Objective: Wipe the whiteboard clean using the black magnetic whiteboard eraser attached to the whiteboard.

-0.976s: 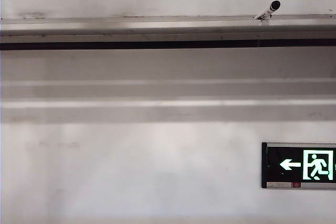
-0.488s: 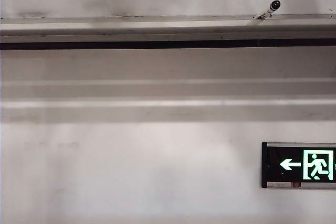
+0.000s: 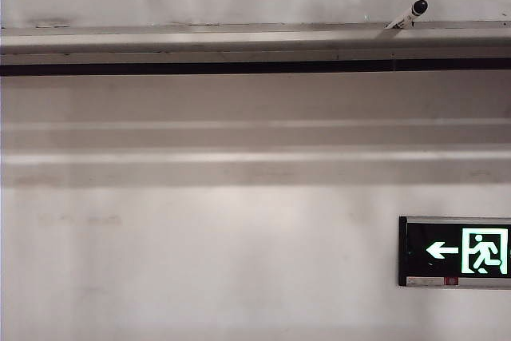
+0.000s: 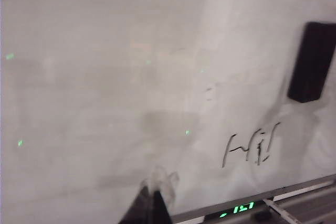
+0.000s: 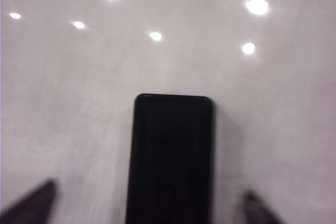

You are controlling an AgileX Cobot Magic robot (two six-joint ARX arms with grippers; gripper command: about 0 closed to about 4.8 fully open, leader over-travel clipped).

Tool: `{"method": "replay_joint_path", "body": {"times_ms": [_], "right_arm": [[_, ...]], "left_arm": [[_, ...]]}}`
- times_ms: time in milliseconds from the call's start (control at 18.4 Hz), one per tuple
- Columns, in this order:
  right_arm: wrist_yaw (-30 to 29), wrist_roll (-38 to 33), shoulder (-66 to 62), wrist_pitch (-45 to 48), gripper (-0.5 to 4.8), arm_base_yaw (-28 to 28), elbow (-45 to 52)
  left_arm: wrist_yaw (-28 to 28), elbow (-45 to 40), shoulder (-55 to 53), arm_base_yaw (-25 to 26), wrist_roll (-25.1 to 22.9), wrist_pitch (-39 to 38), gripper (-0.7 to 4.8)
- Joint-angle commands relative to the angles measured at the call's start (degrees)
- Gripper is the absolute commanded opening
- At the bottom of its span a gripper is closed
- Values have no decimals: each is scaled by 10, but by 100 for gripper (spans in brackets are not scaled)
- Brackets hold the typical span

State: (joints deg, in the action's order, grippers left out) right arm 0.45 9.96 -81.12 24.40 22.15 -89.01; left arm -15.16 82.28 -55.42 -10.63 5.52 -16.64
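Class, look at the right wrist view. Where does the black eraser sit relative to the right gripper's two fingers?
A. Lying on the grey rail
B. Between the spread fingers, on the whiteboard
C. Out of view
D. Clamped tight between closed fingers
B: the black eraser sits on the whiteboard, with the right gripper fingers spread wide either side.

Matte white wall [image 3: 239,261], lit green exit sign [image 3: 455,251] lower right, possibly ledges above

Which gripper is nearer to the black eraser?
The right gripper: its open fingers flank the eraser. The left gripper is away from it.
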Motion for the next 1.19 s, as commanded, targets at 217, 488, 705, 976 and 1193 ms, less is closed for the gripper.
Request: {"method": "replay_joint_path", "body": {"times_ms": [217,488,705,976,1193], "right_arm": [[55,41,-59,76,479,2,-21],[90,48,-102,74,333,2,-43],[88,75,-100,32,67,2,-43],[82,122,-80,-139,66,10,-43],[54,169,-81,-238,62,10,-43]], "left_arm": [[38,5,-9,-59,-10,10,-6],[38,5,-9,-59,-10,11,-6],[38,5,-9,-59,-10,11,-6],[37,5,-9,-59,-9,26,-6],[33,5,-9,-59,-6,37,-6]]}}
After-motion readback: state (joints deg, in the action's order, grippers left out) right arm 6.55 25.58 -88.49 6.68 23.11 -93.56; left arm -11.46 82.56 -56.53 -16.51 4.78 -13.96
